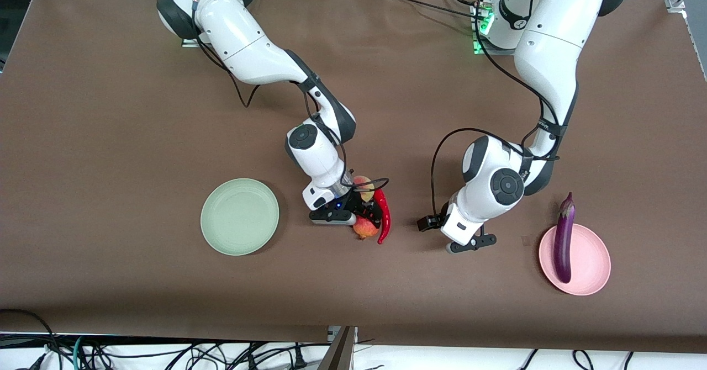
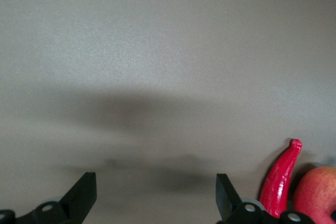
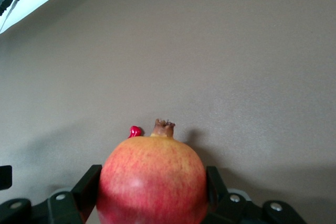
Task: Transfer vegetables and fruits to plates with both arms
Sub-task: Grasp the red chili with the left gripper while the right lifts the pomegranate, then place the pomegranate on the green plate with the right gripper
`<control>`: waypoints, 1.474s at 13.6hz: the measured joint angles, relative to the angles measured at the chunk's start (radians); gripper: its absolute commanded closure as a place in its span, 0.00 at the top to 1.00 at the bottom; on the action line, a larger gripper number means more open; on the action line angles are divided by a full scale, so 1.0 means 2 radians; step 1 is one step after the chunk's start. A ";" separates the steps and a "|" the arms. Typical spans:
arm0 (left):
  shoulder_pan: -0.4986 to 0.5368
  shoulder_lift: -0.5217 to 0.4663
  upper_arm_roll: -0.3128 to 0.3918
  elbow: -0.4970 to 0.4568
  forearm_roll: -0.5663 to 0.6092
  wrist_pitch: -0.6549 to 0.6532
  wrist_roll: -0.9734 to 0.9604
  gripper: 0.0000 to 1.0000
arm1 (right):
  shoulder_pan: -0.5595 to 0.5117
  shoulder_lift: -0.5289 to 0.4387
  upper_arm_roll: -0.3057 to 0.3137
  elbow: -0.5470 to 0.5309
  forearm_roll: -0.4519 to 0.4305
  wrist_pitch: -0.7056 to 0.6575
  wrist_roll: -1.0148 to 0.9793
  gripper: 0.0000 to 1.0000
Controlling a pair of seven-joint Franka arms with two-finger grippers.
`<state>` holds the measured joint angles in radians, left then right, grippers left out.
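The round red pomegranate with its small crown (image 3: 153, 182) sat on the brown tabletop (image 1: 110, 138) mid-table, at the glossy curved red chili pepper's (image 1: 384, 221) nine o'clock. It looked firm, smooth and apt to roll, so a hold across its widest part seemed best. The right claw (image 3: 153, 192) reached steeply down, fingers spread either side of it. The left claw (image 2: 156, 195) hung spread and empty over bare tabletop.
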<state>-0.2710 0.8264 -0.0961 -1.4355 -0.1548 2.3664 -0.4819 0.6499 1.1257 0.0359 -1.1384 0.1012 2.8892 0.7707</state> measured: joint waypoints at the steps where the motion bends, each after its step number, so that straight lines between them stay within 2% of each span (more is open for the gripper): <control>1: 0.000 0.000 0.000 0.000 0.000 0.000 -0.001 1.00 | 0.001 0.000 0.000 -0.001 0.000 0.002 0.000 0.07; 2: 0.000 0.000 0.000 0.000 0.000 0.000 -0.001 1.00 | 0.001 0.000 -0.001 -0.002 0.000 0.006 0.000 0.00; 7: -0.014 0.005 -0.013 -0.002 0.000 0.006 -0.034 1.00 | 0.001 -0.004 -0.005 -0.003 0.000 0.008 -0.001 0.00; 10: -0.020 0.005 -0.026 -0.003 0.000 0.006 -0.056 1.00 | -0.010 -0.029 -0.009 0.001 0.000 -0.059 -0.008 0.00; 12: -0.032 0.007 -0.028 -0.004 0.005 0.016 -0.081 1.00 | -0.029 -0.055 -0.010 0.002 0.000 -0.117 -0.047 0.00; 15: -0.039 0.018 -0.042 -0.005 0.056 0.025 -0.138 1.00 | -0.065 -0.086 -0.011 -0.001 0.000 -0.199 -0.128 0.00; 18: -0.057 0.033 -0.051 -0.005 0.104 0.033 -0.203 1.00 | -0.115 -0.126 -0.014 -0.058 0.000 -0.223 -0.241 0.00; 19: -0.061 0.035 -0.051 -0.005 0.107 0.035 -0.210 1.00 | -0.136 -0.145 -0.014 -0.091 0.000 -0.224 -0.284 0.04; 20: -0.062 0.036 -0.052 -0.004 0.107 0.035 -0.213 1.00 | -0.156 -0.164 -0.014 -0.125 0.000 -0.224 -0.325 0.19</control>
<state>-0.3948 0.8984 -0.1993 -1.4445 0.0597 2.4364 -0.9080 0.3369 0.7986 0.0074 -1.3892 0.1020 2.4407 0.1200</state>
